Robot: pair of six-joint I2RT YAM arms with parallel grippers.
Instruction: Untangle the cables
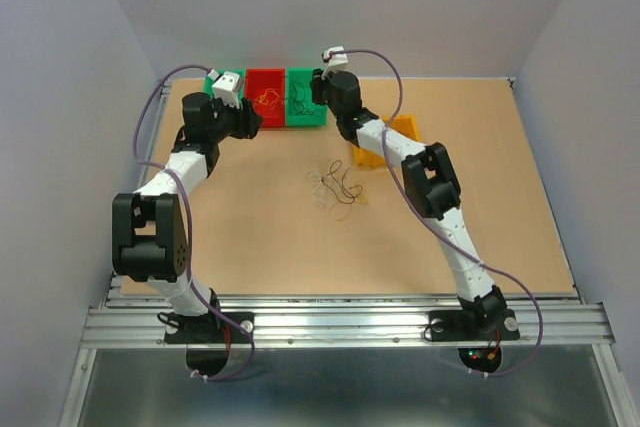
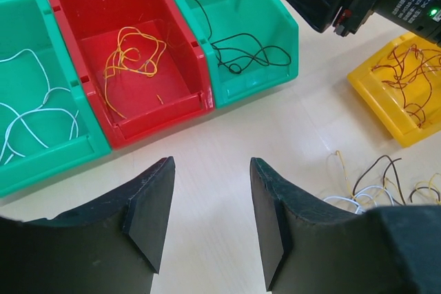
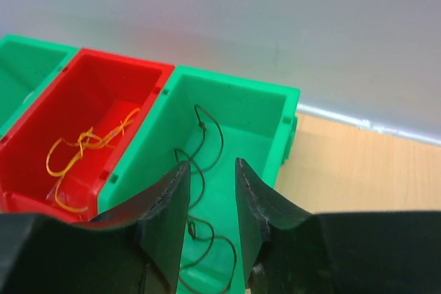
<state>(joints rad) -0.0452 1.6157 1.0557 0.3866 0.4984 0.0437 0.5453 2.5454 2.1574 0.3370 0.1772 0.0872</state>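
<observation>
Along the far edge of the light wooden counter (image 1: 260, 247) we see a row of three small open bins standing side by side and touching: a left green plastic bin (image 2: 58, 166), a red plastic bin (image 2: 103, 12) in the middle and a right green plastic bin (image 2: 234, 1). A yellow plastic bin (image 2: 375, 101) stands apart to the right of them, closer to the arms' bases and partly hidden by the right arm in the top view. The cables lie among these. A thin white cable (image 2: 38, 105) rests in loose curves on the floor of the left green bin, and a thin orange-yellow cable (image 2: 134, 53) is curled in the red bin. A thin dark cable (image 2: 244, 53) lies looped in the right green bin, and several reddish-brown cables (image 2: 406, 77) are heaped in the yellow bin. A small loose tangle of white, dark and yellowish cables (image 1: 335, 187) lies on the bare counter near its middle, in front of the yellow bin and well apart from the row of three. The left gripper (image 2: 210, 218) hangs well above the counter just in front of the red bin, its jaws wide apart with nothing between them. The right gripper (image 3: 210, 215) is above the right green bin, pointing nearly level; its jaws are parted by a narrow gap and nothing is clamped in them. The dark cable shows through that gap on the bin floor below, and we cannot tell whether it touches the fingers.
</observation>
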